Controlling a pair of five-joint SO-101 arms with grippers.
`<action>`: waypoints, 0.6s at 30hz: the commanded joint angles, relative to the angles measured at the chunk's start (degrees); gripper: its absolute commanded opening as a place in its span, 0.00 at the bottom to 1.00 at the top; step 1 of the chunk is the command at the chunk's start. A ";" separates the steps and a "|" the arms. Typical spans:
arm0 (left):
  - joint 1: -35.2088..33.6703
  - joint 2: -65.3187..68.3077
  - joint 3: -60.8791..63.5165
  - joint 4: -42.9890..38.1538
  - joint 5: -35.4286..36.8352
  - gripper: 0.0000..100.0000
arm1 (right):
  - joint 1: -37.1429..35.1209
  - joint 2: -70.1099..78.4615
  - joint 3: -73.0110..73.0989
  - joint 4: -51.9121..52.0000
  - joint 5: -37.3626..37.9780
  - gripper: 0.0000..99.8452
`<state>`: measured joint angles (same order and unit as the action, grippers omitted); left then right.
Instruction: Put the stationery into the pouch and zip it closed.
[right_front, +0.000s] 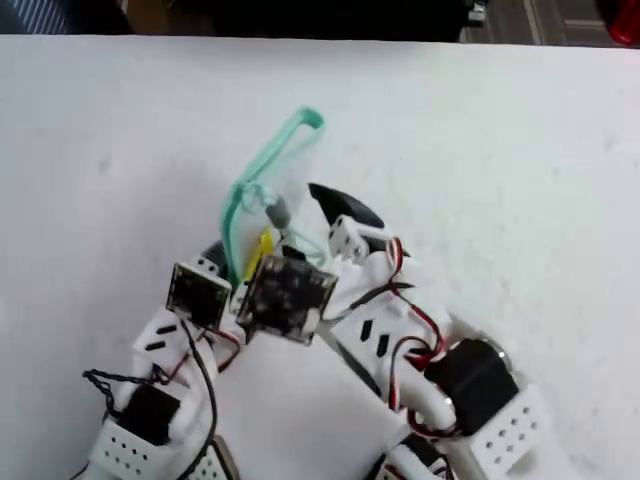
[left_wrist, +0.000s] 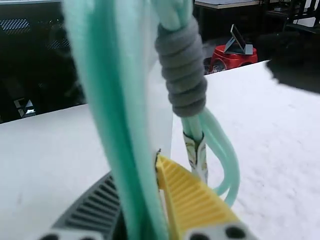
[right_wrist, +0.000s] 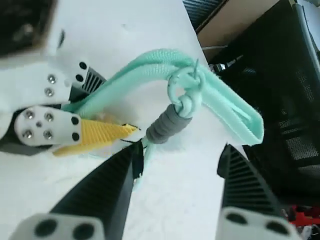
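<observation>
Left gripper (left_wrist: 137, 172): clenched on the mint zip edge of the pouch (right_front: 290, 165), yellow finger on one side, dark finger on the other. Right gripper (right_wrist: 180, 155): jaws spread wide, the grey zip pull (right_wrist: 165, 125) between them, just beside one finger. Pouch: held up over the white table (right_front: 500, 130) by the left gripper, its far corner pointing away from the arms. Step in hand, by judgement: zipping. Close squarely on the grey pull, draw it along the zip line, and keep the left anchor firm against the tug.
</observation>
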<state>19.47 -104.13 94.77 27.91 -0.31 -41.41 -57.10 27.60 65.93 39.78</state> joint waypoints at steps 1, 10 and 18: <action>-0.57 -0.75 -1.58 -0.44 0.62 0.02 | -0.75 -0.22 1.67 -6.46 -9.76 0.23; -0.57 -0.75 -1.49 -0.35 0.62 0.02 | -0.84 0.04 5.45 -14.37 -15.03 0.23; -0.57 -0.75 -1.49 -0.35 0.62 0.02 | -0.84 7.16 5.10 -16.04 -14.95 0.23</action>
<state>19.47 -104.13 94.77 27.91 -0.31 -41.67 -51.38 33.93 51.43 25.36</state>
